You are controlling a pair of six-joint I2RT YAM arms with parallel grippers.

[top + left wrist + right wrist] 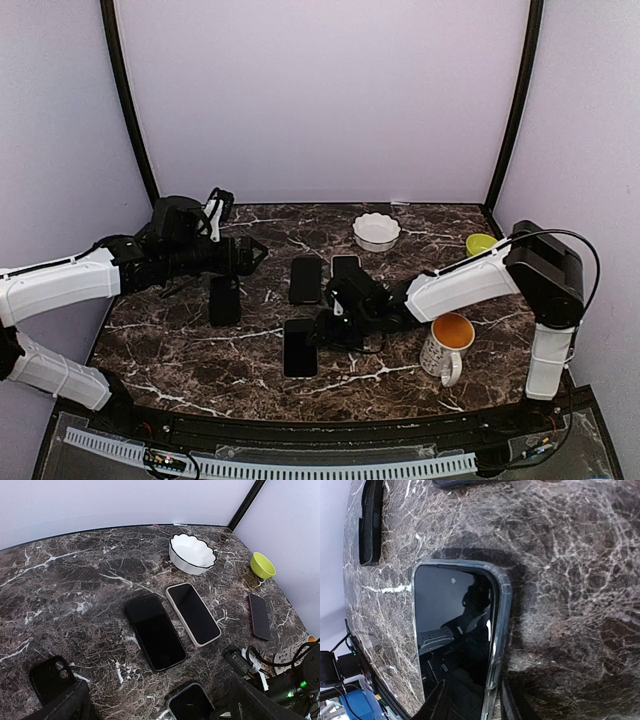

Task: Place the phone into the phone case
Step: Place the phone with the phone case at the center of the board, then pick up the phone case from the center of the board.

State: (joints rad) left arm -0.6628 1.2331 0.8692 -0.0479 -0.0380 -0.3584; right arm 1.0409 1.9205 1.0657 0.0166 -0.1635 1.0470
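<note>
A dark-screened phone sits in a clear case (299, 347), flat at the table's front middle. It fills the right wrist view (455, 640) and shows at the bottom of the left wrist view (192, 705). My right gripper (323, 332) is low at its right long edge. The jaws stand apart astride that edge (475, 687), one finger (437, 705) over the screen, the other (512, 705) over the table. My left gripper (250, 255) hovers wide open and empty above the left middle (159, 692).
A bare black phone (155, 630), a phone in a pale case (192, 612) and a dark phone (259, 615) lie behind. A black item with camera lenses (50, 677) lies left. White bowl (377, 231), green bowl (481, 243) and mug (447, 345) stand right.
</note>
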